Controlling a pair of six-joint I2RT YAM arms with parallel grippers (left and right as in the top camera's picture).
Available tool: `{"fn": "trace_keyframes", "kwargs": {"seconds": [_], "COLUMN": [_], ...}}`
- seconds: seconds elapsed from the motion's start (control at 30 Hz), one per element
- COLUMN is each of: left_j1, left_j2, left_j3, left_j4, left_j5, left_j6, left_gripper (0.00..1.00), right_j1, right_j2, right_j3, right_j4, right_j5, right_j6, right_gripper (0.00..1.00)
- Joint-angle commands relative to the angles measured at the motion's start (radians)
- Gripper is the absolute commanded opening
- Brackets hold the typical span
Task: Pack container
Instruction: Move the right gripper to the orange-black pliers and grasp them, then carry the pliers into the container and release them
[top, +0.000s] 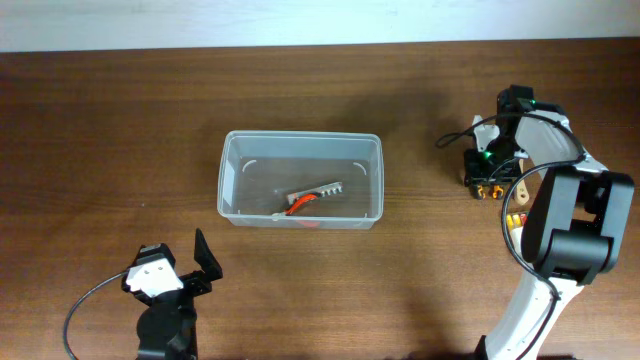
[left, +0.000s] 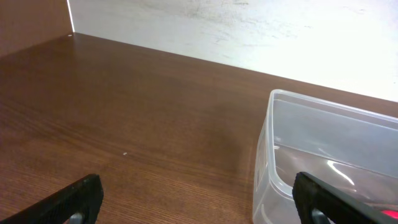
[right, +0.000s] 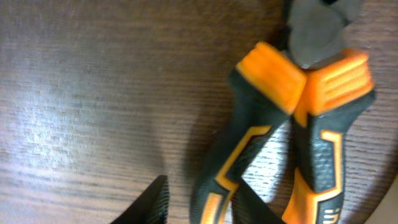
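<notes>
The container (top: 228, 178) is a large clear plastic bin in the middle of the table. A small tool with a red handle and grey metal part (top: 312, 195) lies inside it. The bin's left corner shows in the left wrist view (left: 273, 162). My left gripper (top: 190, 270) (left: 199, 202) is open and empty, raised at the front left of the bin. My right gripper (top: 490, 165) (right: 202, 208) is closing, right above orange-and-black pliers (top: 485, 182) (right: 273, 81). Its fingers straddle the pliers' left handle.
A wooden-handled tool (top: 522, 188) and a small item with yellow and red parts (top: 512, 220) lie next to the pliers, partly hidden by my right arm. A pale wall runs along the far table edge (left: 249, 25).
</notes>
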Motion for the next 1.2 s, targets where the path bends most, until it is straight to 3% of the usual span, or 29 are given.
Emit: {"fn": "trace_keyframes", "kwargs": {"seconds": [0.0,0.13,0.37,0.6,0.83,0.97,1.17], "left_j1": [-0.003,-0.003,-0.003,-0.003,-0.003,-0.003,-0.003], "left_j2": [-0.004,-0.004,-0.004,-0.004,-0.004,-0.004,-0.004], "left_j3": [-0.003,-0.003,-0.003,-0.003,-0.003,-0.003,-0.003], "left_j4": [-0.002,-0.002,-0.002,-0.002,-0.002,-0.002,-0.002], "left_j5": [-0.003,-0.003,-0.003,-0.003,-0.003,-0.003,-0.003], "left_j6": [0.009,0.009,0.009,0.009,0.009,0.009,0.009], "left_gripper": [0.99,0.99,0.99,0.99,0.99,0.99,0.99], "right_j1": [0.002,0.002,0.002,0.005,0.048,0.126,0.295], "right_j2": [-0.007,-0.007,-0.010,-0.031,-0.094,-0.108,-0.108], "right_j3": [-0.009,-0.009,-0.003,0.092,0.340,0.558,0.815], "right_j4": [0.007,0.011,0.001,-0.071,-0.166,-0.277,-0.394], "right_j5": [0.030,0.030,0.028,0.025,0.025,-0.008,-0.172], "right_j6": [0.048,0.050,0.086,0.088,0.083,-0.014,-0.282], "right_gripper": [0.28,0.22,0.04,0.04,0.04,0.04,0.04]}}
